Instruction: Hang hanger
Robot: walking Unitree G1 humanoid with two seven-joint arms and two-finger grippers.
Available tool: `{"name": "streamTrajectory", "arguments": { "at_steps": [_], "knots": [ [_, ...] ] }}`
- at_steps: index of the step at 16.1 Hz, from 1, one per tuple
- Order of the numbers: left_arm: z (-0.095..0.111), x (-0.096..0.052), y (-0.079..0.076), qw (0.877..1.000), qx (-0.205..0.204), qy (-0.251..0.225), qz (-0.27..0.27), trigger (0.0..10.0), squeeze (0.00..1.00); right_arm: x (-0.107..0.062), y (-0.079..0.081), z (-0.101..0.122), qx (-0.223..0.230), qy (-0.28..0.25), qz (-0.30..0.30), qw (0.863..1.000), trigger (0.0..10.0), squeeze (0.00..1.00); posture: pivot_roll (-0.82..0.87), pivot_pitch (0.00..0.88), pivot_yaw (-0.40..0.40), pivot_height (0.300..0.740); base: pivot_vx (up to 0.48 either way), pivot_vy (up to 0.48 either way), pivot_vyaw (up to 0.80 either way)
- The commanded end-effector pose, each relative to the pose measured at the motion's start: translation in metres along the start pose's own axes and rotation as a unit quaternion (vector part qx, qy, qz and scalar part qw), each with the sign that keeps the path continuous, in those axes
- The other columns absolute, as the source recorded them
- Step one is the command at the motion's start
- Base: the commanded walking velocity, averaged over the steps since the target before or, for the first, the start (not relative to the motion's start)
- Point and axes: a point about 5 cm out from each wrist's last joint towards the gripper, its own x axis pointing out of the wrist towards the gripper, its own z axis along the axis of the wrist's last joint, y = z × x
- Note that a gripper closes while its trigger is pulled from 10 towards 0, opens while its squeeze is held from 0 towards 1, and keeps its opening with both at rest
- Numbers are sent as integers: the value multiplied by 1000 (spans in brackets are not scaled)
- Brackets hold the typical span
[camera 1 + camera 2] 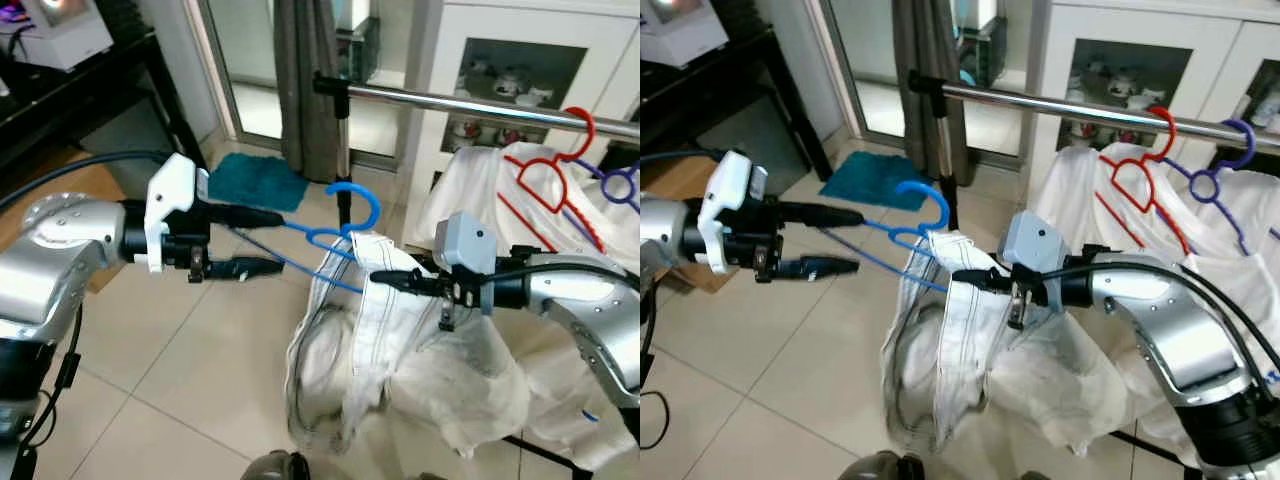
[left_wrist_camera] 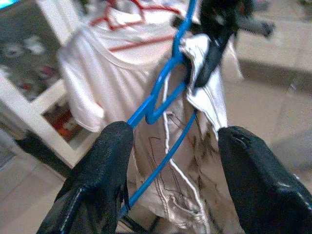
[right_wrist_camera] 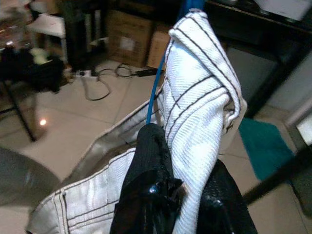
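Observation:
A blue wire hanger (image 1: 350,184) is held in mid-air below the metal rail (image 1: 450,104), with white trousers (image 1: 390,350) draped over it and hanging toward the floor. My right gripper (image 1: 378,279) is shut on the folded waistband of the trousers (image 3: 195,107) at the hanger's neck. To the hanger's left, my left gripper (image 1: 278,242) is open. The hanger's blue arm (image 2: 156,102) runs between its two fingers (image 2: 102,170) and lies against one of them.
A red hanger (image 1: 545,175) and a purple hanger (image 1: 620,185) with white shirts hang on the rail at the right. The rack's black post (image 1: 343,150) stands behind the blue hanger. A teal mat (image 1: 258,180) lies on the tiles. A white cabinet (image 1: 450,60) stands behind.

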Motion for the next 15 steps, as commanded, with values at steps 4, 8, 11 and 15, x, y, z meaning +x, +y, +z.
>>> {"name": "streamTrajectory", "arguments": {
  "at_steps": [4, 8, 11, 15],
  "knots": [
    [-3, 5, 7, 997, 25, 35, -63, 157, 0, 1, 3, 21, -68, -19, 46, 996, 0, 0, -45, 48, 142, 740, 0, 0, 0],
    [0, 17, 13, 995, 37, 27, -87, 0, 0, 2, 6, 21, -80, -11, 65, 995, 0, 0, -45, 51, 141, 740, 0, 0, 0],
    [-6, 30, 15, 994, 54, 34, -94, 0, 0, 4, 6, 22, -84, -13, 68, 994, 0, 0, -45, 51, 140, 740, 0, 0, 0],
    [-12, 39, 15, 992, 68, 45, -99, 0, 0, 5, 6, 24, -86, -15, 72, 994, 0, 0, -49, 52, 144, 740, 0, 0, 0]
  ]
}}
